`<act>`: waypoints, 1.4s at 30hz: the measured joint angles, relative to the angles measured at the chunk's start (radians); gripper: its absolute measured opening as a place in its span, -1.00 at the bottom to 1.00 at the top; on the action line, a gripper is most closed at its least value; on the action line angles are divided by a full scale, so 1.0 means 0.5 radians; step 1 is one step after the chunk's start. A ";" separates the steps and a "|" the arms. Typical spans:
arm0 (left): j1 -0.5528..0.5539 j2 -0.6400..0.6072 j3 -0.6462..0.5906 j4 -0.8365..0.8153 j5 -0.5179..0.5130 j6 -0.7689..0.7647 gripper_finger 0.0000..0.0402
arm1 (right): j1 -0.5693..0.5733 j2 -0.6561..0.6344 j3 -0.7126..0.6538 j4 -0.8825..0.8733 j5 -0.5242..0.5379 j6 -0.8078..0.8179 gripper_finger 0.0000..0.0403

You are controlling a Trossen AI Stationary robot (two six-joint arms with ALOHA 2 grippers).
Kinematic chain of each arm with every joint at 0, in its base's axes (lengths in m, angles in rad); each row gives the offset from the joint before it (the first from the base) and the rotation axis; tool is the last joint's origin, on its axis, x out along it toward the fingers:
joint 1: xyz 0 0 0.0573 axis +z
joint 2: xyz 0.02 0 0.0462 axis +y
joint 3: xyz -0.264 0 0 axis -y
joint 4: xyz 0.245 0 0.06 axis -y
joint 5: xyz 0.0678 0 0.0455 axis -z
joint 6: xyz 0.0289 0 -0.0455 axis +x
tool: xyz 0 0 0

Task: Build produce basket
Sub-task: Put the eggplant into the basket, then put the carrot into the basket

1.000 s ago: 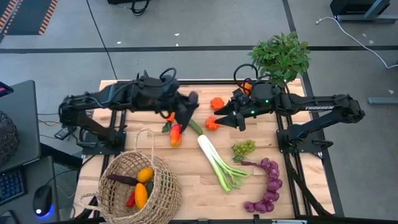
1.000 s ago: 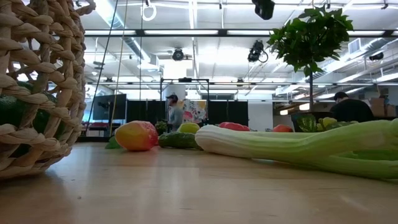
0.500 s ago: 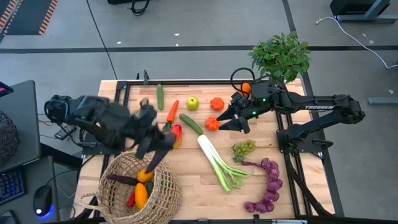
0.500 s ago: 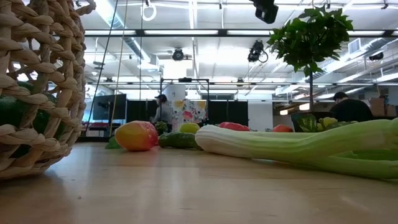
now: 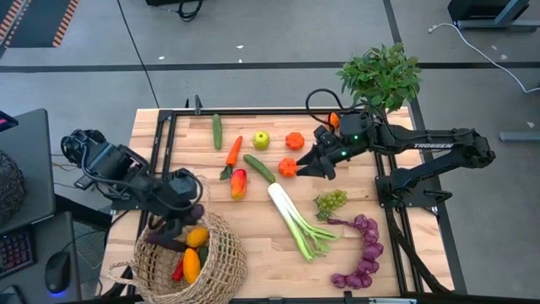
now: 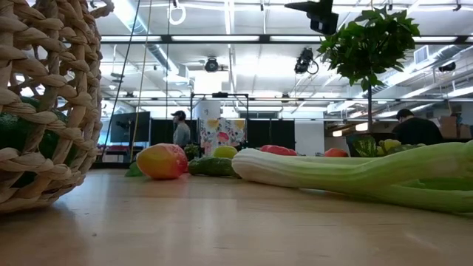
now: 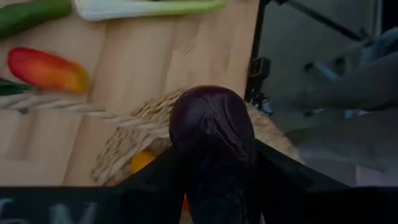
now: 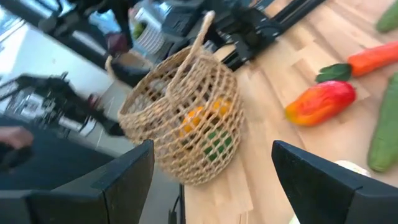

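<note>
My left gripper [image 5: 175, 223] hangs over the far-left rim of the tan woven basket [image 5: 226, 247] and is shut on a dark purple aubergine [image 7: 211, 134]. The basket lies at the near left with yellow, red and purple produce inside. My right gripper [image 5: 314, 167] hovers open above the table's middle right, beside an orange tomato [image 5: 288, 166], with nothing between its fingers [image 8: 124, 180]. On the table lie a leek [image 5: 295, 215], a red-yellow pepper [image 5: 239, 182], a carrot [image 5: 234, 150], a cucumber [image 5: 259, 167], green grapes [image 5: 331, 201] and a string of purple onions [image 5: 363, 253]. My left gripper pinches the aubergine between its two fingers, on its two sides [image 7: 180, 155]. Its rounded end [image 7: 211, 106] sticks out past the fingertips. The fingers slant down from above. The aubergine is lifted clear, over the basket's rim [image 7: 143, 118].
A second cucumber [image 5: 217, 131], a green apple [image 5: 261, 139] and an orange pepper [image 5: 294, 140] lie along the far edge. A leafy potted plant [image 5: 381, 76] stands at the far right corner. The basket's thin loop handle [image 5: 205, 192] arches on its far side.
My left gripper has swung from the table's far middle toward the near-left, carrying the aubergine, and now hangs over the basket, tipped more steeply downward. My right gripper has stayed where it was.
</note>
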 joint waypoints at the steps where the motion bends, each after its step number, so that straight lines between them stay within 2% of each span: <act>1: 0.000 0.001 0.000 -0.021 0.000 0.019 -0.17 | 0.001 0.000 0.000 0.001 0.040 0.030 0.62; 7: -0.008 0.034 -0.016 -0.249 0.029 0.076 0.09 | 0.060 0.000 0.000 0.002 0.283 0.169 0.62; 13: -0.033 0.039 -0.162 -0.244 0.053 0.135 0.46 | 0.131 0.000 0.000 0.002 0.425 0.299 0.62; 16: -0.033 0.040 -0.234 -0.242 0.053 0.192 0.57 | 0.161 0.000 0.000 -0.003 0.452 0.343 0.62; 20: 0.024 0.040 -0.212 -0.238 0.048 0.346 0.58 | 0.185 0.000 0.000 -0.090 0.534 0.385 0.62; 25: 0.164 0.039 -0.056 -0.157 -0.030 0.374 0.58 | 0.184 0.000 0.000 -0.151 0.586 0.430 0.60; 30: 0.340 0.037 0.042 0.026 -0.307 0.380 0.58 | 0.185 0.000 0.000 -0.199 0.585 0.432 0.55; 35: 0.630 0.070 0.040 0.110 -0.369 0.465 0.58 | 0.185 0.000 0.000 -0.315 0.616 0.367 0.50; 42: 1.107 0.288 0.035 0.132 -0.394 0.322 0.54 | 0.184 0.000 0.000 -0.343 0.611 0.236 0.49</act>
